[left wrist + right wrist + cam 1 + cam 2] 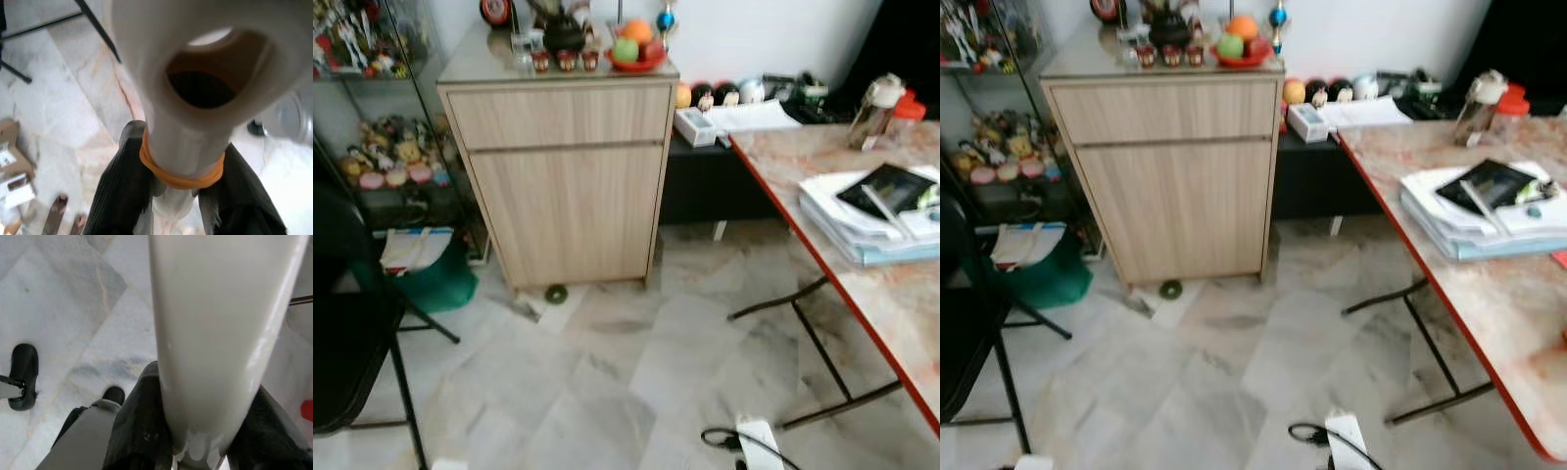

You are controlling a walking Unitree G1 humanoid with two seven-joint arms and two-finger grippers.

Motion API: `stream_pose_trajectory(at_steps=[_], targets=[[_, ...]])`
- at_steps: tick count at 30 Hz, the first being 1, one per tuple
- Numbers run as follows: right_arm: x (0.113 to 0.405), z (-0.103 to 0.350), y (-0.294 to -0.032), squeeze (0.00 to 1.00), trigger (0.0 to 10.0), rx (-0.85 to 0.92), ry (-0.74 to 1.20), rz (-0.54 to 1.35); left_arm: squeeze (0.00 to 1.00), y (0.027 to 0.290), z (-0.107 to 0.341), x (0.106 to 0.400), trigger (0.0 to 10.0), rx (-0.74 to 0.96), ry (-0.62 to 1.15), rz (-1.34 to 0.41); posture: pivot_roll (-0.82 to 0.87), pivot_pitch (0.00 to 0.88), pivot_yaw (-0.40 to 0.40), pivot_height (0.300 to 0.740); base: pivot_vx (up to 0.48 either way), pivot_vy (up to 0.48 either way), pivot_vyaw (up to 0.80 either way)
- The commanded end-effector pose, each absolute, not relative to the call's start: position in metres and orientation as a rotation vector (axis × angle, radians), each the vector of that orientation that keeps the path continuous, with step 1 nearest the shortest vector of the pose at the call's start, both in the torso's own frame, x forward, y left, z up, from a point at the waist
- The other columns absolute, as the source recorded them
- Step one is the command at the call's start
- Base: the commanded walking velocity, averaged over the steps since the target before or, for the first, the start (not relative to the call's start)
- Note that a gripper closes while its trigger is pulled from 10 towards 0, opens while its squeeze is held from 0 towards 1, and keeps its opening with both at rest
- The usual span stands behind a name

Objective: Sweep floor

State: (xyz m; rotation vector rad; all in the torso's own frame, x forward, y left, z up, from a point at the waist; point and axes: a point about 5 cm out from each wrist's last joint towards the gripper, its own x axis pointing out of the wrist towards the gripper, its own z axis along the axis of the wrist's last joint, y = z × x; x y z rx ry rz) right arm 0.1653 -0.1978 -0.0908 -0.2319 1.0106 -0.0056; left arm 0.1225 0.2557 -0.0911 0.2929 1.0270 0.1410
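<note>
My left gripper (181,196) is shut on the top end of a white broom handle (195,58). That end has a hanging hole and an orange rubber band (178,178) around it. My right gripper (195,435) is shut on the cream pole (215,333), with black fingers (142,421) on either side. The grey marble floor (607,382) spreads out ahead. A small round green thing (556,293) and a grey scrap (524,310) lie on it at the cabinet's foot. The broom's head is hidden.
A wooden cabinet (563,176) stands ahead, a glass shelf of figurines (386,157) to its left. A red-edged folding table (891,294) with black legs (822,352) lines the right. A black chair (352,333) and green bag (435,279) sit left. Part of my right gripper shows near.
</note>
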Motion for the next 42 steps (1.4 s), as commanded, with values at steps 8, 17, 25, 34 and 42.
stream_pose_trajectory(at_steps=[8, 17, 25, 34, 42], targets=[[0.188, -0.082, -0.187, 0.0, 10.0, 0.126, 0.929, -0.047, 0.0, 0.235, -0.085, 0.156, 10.0, 0.058, 0.963, 0.121, 0.07, 0.049, -0.064, 0.74, -0.345, 0.0, 0.1], [0.183, -0.084, -0.191, 0.0, 10.0, 0.136, 0.939, -0.053, 0.0, 0.241, -0.083, 0.158, 10.0, 0.062, 0.961, 0.128, 0.07, 0.05, -0.063, 0.74, -0.341, 0.0, 0.8], [0.179, -0.085, -0.19, 0.0, 10.0, 0.134, 0.95, -0.054, 0.0, 0.234, -0.085, 0.16, 10.0, 0.06, 0.961, 0.122, 0.07, 0.05, -0.064, 0.74, -0.341, 0.0, 0.8], [0.178, -0.086, -0.185, 0.0, 10.0, 0.132, 0.958, -0.047, 0.0, 0.237, -0.083, 0.162, 10.0, 0.064, 0.963, 0.125, 0.07, 0.05, -0.065, 0.74, -0.332, 0.0, 0.8], [0.178, -0.087, -0.185, 0.0, 10.0, 0.129, 0.959, -0.043, 0.0, 0.233, -0.087, 0.155, 10.0, 0.086, 0.984, 0.12, 0.08, 0.046, -0.067, 0.74, 0.0, 0.0, 0.8]])
